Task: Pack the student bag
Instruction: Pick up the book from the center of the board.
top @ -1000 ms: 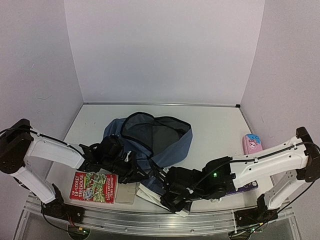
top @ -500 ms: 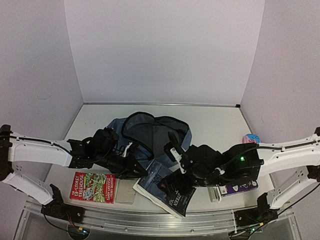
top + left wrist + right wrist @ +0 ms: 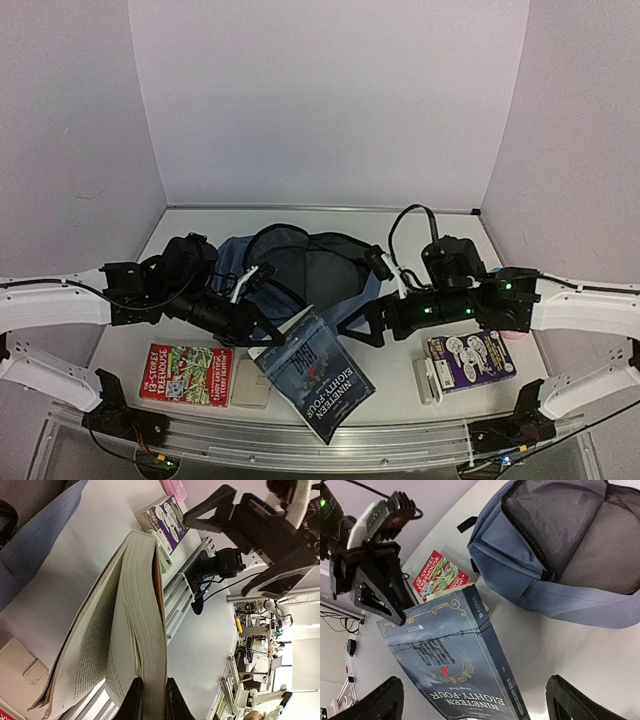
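The student bag (image 3: 345, 290), slate-blue with black zippers, lies at the table's middle with its grey-lined mouth (image 3: 570, 535) gaping open. My left gripper (image 3: 152, 700) is shut on the page block of a dark blue book (image 3: 315, 375), "Nineteen Eighty-Four", near one corner. The book (image 3: 450, 665) hangs tilted above the table just in front of the bag, and a few of its pages (image 3: 85, 650) fan loose. My right gripper (image 3: 472, 682) stands wide open right of the book, apart from it, with nothing between its fingers.
A red "Storey Treehouse" book (image 3: 186, 374) lies front left, with a cream snap wallet (image 3: 252, 385) beside it. A purple comic book (image 3: 475, 358) and a small white item (image 3: 430, 380) lie front right. A pink pencil case (image 3: 172, 486) sits beyond them.
My right gripper has let go of the blue book, opened wide and drawn back to the right. The left gripper keeps the book, which has swung up with its cover facing upward.
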You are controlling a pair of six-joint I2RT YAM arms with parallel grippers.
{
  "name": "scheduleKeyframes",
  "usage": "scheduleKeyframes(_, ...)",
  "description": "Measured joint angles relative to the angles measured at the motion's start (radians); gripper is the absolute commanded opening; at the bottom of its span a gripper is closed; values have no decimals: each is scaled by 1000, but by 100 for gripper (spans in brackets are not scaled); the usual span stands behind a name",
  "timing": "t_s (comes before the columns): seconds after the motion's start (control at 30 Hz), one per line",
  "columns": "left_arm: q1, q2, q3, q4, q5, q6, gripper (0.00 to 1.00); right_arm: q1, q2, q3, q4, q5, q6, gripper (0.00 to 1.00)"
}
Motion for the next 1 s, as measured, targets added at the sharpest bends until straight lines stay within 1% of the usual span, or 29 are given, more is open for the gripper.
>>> scheduleKeyframes(0.13, 0, -4, 15, -14, 19, 44, 0, -16, 21, -85, 90, -122, -9, 98)
scheduleKeyframes(0.37, 0, -6, 17, -22, 52, 71, 0, -16, 143, -172, 264, -258, -8, 95)
scheduleKeyframes(0.43, 0, -9, 17, -22, 58, 74, 0, -16, 187, -179, 305, -282, -8, 93)
scheduleKeyframes(0.47, 0, -12, 17, -21, 63, 78, 0, -16, 206, -179, 320, -292, -9, 90)
scheduleKeyframes(0.5, 0, -13, 17, -21, 65, 81, 0, -16, 222, -179, 335, -301, -9, 85)
scheduleKeyframes(0.57, 0, -16, 17, -21, 68, 85, 0, -16, 255, -180, 365, -325, -9, 72)
scheduleKeyframes(0.73, -2, -16, 18, -20, 69, 93, 0, -17, 312, -175, 430, -389, 3, 24)
scheduleKeyframes(0.8, -2, -16, 18, -21, 69, 104, 1, -19, 315, -175, 437, -411, 7, 7)
scheduleKeyframes(0.83, -1, -16, 19, -24, 65, 112, 16, -20, 315, -175, 442, -421, 4, 2)
scheduleKeyframes(0.87, 1, -14, 25, -30, 49, 118, 43, -20, 314, -175, 449, -433, 0, 0)
scheduleKeyframes(0.9, 5, -11, 34, -43, 37, 124, 63, -16, 308, -174, 453, -440, 1, 0)
scheduleKeyframes(0.93, 8, -11, 49, -64, 22, 135, 80, -14, 300, -174, 450, -439, 8, 0)
scheduleKeyframes(0.97, 10, -10, 65, -82, 8, 147, 89, -14, 291, -174, 448, -435, 14, 0)
scheduleKeyframes(1.0, 12, -9, 85, -103, -9, 159, 94, -14, 279, -174, 449, -429, 18, 0)
